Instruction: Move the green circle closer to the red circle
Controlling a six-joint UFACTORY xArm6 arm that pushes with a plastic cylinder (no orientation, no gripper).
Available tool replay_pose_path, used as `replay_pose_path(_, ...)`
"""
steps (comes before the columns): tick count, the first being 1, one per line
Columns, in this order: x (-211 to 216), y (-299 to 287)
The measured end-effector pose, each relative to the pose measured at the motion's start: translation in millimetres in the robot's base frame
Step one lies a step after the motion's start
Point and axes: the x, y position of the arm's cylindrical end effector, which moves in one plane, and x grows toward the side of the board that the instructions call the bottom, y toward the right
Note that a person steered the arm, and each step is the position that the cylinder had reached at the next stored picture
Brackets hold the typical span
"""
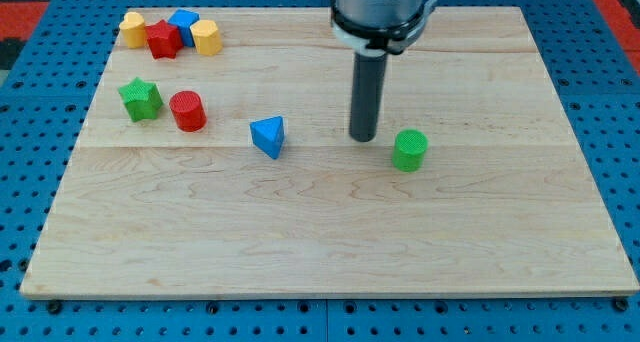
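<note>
The green circle [409, 149] stands on the wooden board right of the middle. The red circle [187, 111] stands at the view's left. My tip [363, 137] rests on the board just to the left of the green circle, a little higher in the view, with a small gap between them. A blue triangle [268, 136] lies between my tip and the red circle.
A green star [141, 98] sits just left of the red circle. At the top left a cluster holds a yellow block [133, 28], a red star [163, 39], a blue block [184, 24] and a yellow hexagon [207, 37]. The board [330, 252] lies on a blue pegboard.
</note>
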Motion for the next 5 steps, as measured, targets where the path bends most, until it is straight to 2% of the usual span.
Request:
replay_pose_path(1,-7.7,-99.7)
replay_pose_path(2,-19.7,-164.0)
replay_pose_path(3,-31.8,-59.0)
replay_pose_path(4,-13.2,70.3)
replay_pose_path(5,21.2,148.2)
